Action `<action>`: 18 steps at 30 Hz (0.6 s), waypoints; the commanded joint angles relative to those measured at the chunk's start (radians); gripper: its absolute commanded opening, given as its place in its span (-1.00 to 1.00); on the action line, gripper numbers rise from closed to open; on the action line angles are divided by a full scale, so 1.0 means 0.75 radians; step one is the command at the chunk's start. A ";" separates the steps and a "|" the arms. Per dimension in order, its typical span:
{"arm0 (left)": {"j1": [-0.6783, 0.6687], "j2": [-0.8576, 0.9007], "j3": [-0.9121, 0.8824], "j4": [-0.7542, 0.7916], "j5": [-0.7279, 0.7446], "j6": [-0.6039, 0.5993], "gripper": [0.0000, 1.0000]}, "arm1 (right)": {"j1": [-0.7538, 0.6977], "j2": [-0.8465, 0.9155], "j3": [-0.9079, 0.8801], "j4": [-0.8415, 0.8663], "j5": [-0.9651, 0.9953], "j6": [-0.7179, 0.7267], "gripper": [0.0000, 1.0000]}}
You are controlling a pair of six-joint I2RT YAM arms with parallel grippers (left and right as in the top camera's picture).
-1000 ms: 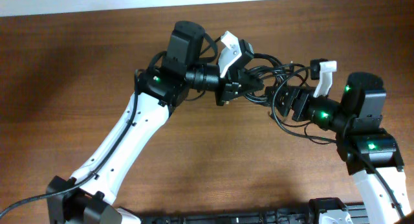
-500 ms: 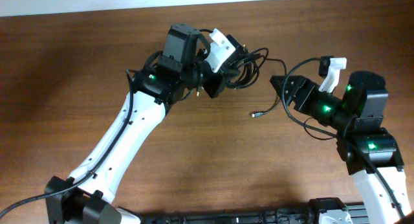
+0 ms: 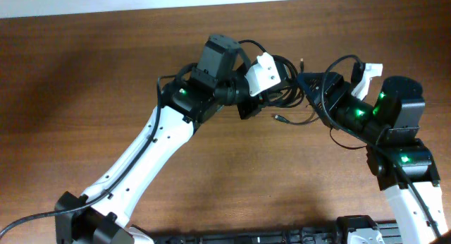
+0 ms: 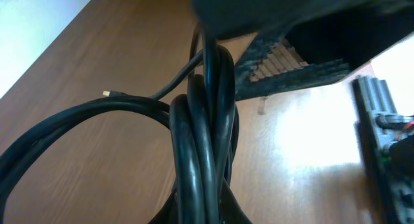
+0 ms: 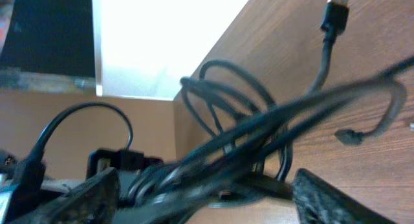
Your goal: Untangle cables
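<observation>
Our left gripper [image 3: 261, 94] is clamped tight on the bunch of thin black cables [image 3: 287, 96], which hangs between our two arms over the brown wooden table [image 3: 84, 96]. A moment ago our arms were pulled apart. Now our right gripper [image 3: 313, 92] is back at the bunch, fingers spread wide, gripping nothing, so we think another pull comes next.

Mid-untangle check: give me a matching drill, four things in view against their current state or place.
Things:
1. left gripper
2. right gripper
3. cable bundle
4. loose plug end

States:
a. free, between the two arms
b. fingers wide apart, cords running between them
c. shut
d. black loops, clamped by one gripper

Pairs: 1-c, 2-b, 3-d, 4-a
</observation>
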 commanded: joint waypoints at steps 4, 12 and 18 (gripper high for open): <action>-0.005 -0.025 0.010 0.008 0.287 0.034 -1.00 | -0.004 -0.001 0.003 0.005 0.198 0.006 0.37; -0.007 -0.025 0.010 0.003 0.370 0.034 -1.00 | -0.003 -0.001 0.003 0.006 0.258 0.049 0.29; -0.007 -0.025 0.010 0.012 0.253 0.034 -1.00 | -0.003 -0.002 0.003 0.006 -0.015 0.158 0.19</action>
